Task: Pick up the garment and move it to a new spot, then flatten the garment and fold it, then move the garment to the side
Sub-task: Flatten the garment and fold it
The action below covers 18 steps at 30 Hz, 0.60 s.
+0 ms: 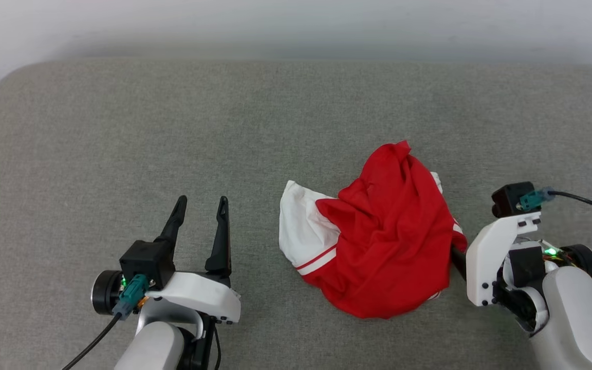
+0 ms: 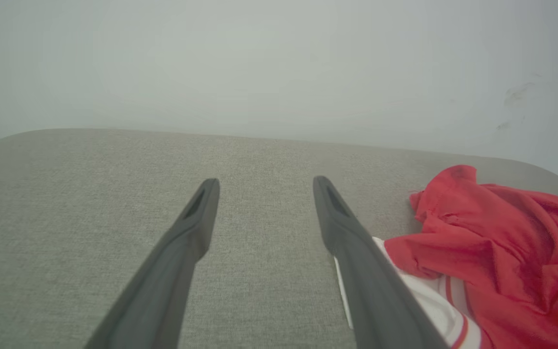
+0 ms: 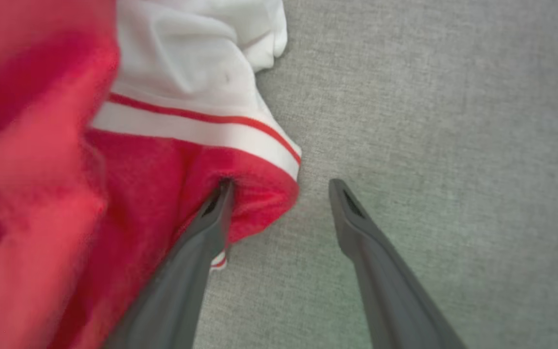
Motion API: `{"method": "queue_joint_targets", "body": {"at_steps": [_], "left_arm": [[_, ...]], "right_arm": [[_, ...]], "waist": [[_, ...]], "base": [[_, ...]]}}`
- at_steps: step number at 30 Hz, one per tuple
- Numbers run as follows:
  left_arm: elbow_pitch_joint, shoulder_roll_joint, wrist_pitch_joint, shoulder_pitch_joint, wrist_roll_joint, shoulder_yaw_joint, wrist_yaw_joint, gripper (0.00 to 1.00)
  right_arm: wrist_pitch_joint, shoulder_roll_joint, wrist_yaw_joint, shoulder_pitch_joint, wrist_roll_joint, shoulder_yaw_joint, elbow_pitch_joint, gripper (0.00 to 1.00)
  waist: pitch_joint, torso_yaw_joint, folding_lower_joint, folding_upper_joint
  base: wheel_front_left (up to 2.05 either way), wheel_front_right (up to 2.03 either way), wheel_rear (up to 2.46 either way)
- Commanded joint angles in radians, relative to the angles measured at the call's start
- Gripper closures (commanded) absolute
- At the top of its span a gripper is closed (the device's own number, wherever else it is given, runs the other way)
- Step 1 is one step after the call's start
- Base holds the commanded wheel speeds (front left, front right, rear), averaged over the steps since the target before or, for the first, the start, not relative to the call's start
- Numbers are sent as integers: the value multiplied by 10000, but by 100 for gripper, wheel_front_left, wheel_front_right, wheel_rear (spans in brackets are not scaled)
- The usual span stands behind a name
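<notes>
Right wrist view first: my right fingers [image 3: 213, 213] stand spread wide and grip nothing. The tip of one is pressed into the red hem of the garment [image 3: 162, 194], just under its white striped band. The other tip hangs over bare grey cushion [image 3: 453, 145]. So a corner of the cloth lies inside the gap. I judge that a closing now would catch that corner.

My left fingers [image 2: 196, 218] are also spread and empty. They point away from me over open cushion, and the garment [image 2: 502, 242] sits off to their right, apart from them.

From the head view the garment [image 1: 388, 231] is a crumpled heap on the cushion [image 1: 224, 128], between my two arms but far closer to the right one. My right wrist is at its right edge, with a white sleeve end spilling toward the left fingers [image 1: 219, 241]. The heap shows no clean long axis; if anything it runs away from me.

The right arm is the nearer one, and the pickup turns on closing its fingers on the cloth.
</notes>
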State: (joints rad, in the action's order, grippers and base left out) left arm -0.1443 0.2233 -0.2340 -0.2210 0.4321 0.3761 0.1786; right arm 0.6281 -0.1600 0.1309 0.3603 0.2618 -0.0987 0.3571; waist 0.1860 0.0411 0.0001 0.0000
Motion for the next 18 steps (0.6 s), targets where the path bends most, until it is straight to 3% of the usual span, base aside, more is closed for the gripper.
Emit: {"method": "queue_joint_targets", "body": {"at_steps": [1, 5, 6, 8, 18], "left_arm": [[-39, -22, -69, -146, -60, 6, -34, 0], [-233, -119, -133, -268, -45, 56, -107, 0], [-291, -134, -147, -281, -28, 58, -126, 0], [-375, -192, -162, -268, 0, 57, -116, 0], [-667, -136, -228, -11, 87, -13, -127, 0]], "right_arm": [[179, -128, -3, 194, 43, -118, 310, 0], [832, -143, -3, 305, 431, -437, 1451, 0], [955, -115, -3, 263, 521, -477, 1658, 50], [1018, -91, -1, 267, 735, -522, 1838, 100], [-933, -460, -3, 399, 412, 369, -142, 100]], "waist": [[227, 194, -1, 0], [300, 305, -1, 0], [293, 316, -1, 0], [259, 308, -1, 0], [-265, -109, -1, 0]], "base": [[0, 0, 0], [0, 0, 0], [0, 0, 0], [0, 0, 0], [0, 0, 0]]}}
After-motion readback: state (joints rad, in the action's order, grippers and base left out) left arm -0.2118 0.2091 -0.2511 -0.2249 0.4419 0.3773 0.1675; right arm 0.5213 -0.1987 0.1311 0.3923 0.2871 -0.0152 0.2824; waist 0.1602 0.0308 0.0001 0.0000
